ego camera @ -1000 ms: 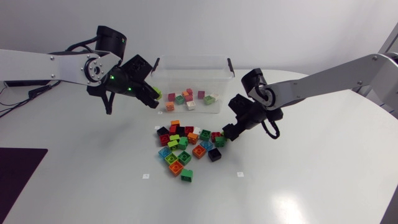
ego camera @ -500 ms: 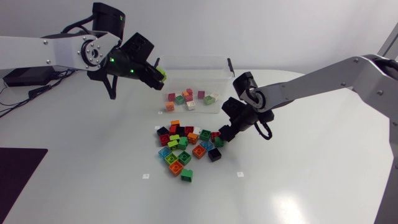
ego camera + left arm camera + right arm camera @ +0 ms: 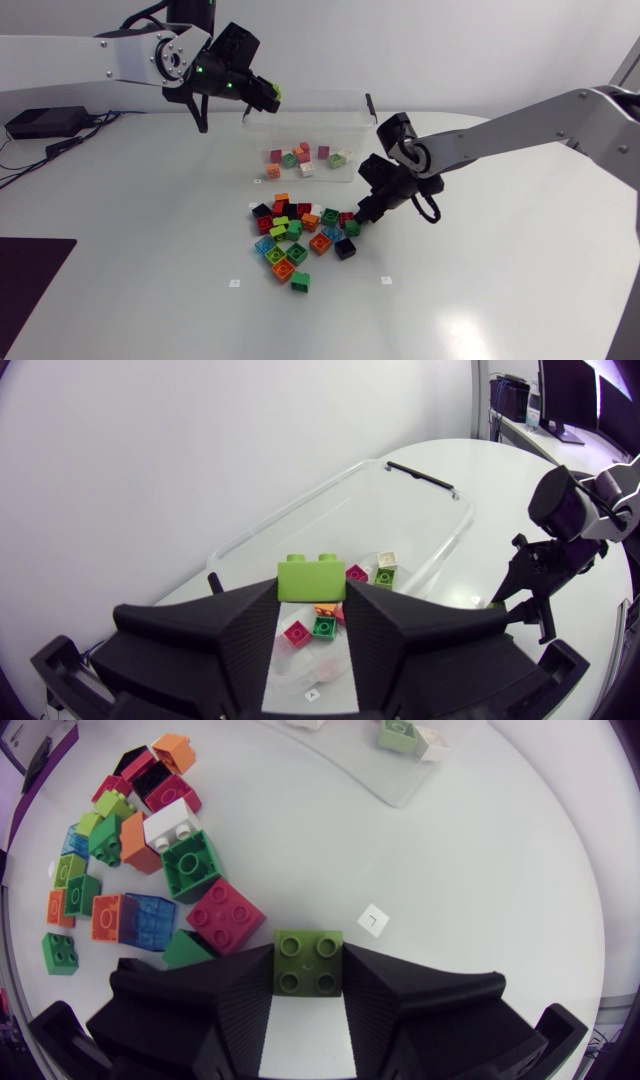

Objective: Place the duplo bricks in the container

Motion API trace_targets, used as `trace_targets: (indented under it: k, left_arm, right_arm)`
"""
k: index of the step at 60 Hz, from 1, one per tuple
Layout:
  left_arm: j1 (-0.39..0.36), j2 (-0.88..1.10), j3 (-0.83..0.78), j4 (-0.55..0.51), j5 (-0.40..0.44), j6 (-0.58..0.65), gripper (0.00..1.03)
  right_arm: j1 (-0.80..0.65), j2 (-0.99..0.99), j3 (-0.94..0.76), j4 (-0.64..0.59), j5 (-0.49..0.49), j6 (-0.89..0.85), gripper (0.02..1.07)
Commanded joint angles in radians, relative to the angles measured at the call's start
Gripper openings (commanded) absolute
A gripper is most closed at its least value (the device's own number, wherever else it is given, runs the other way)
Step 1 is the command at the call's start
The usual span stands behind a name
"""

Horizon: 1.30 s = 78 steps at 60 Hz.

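**2 arms, 2 gripped bricks, and the left one is nearer the container**

2 robot arms work over a white table, seen from above. The clear plastic container (image 3: pixel 310 94) stands at the back of the table and already has several small bricks (image 3: pixel 305 158) on its floor. In front of it, toward the middle of the table, lies a loose pile of coloured bricks (image 3: pixel 300 240).

The left gripper (image 3: pixel 262 95) hangs at the container's left rear corner, well above the rim. Its 2 fingers are clamped on a lime-green brick (image 3: pixel 312 577). In the left wrist view, this brick's long axis runs crosswise from finger to finger. The open container lies ahead of and below it, stretching away lengthwise. From these views I cannot tell whether the brick is fully inside the rim line or just outside the corner.

The right gripper (image 3: pixel 358 215) is low at the right edge of the pile, well apart from the container. Its fingers press on both sides of a green brick (image 3: pixel 308 961) with 4 studs, seen stud-side up. I cannot tell whether that brick is off the table yet.

My judgement is that the left arm will release first, once it has made a short move inward over the container's floor.
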<state>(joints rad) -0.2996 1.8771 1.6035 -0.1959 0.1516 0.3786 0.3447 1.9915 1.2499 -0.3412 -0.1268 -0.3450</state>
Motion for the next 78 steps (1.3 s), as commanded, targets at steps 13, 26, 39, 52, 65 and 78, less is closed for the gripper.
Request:
trace_targets:
  k: [13, 26, 39, 52, 65, 78]
  left_arm:
    - [-0.013, 0.136, 0.133, 0.009, 0.002, -0.072, 0.37]
    - [-0.009, 0.125, 0.104, 0.003, 0.000, -0.056, 0.98]
    - [0.010, -0.029, -0.063, 0.010, 0.000, 0.011, 0.98]
    - [0.048, -0.202, -0.247, -0.011, 0.029, 0.134, 0.98]
    - [0.108, -0.294, -0.396, -0.080, 0.118, 0.296, 0.98]
    - [0.137, -0.303, -0.501, -0.129, 0.177, 0.477, 0.98]
  right_arm:
    - [-0.015, -0.158, 0.023, -0.062, -0.010, -0.006, 0.29]
    - [-0.001, -0.209, 0.115, -0.090, -0.034, 0.047, 0.29]
    - [0.019, -0.212, 0.229, -0.090, -0.042, 0.112, 0.29]
    - [0.040, -0.171, 0.342, -0.051, -0.042, 0.184, 0.29]
    - [0.062, -0.077, 0.470, -0.032, -0.036, 0.227, 0.29]
    - [0.085, 0.035, 0.597, -0.032, -0.007, 0.248, 0.29]
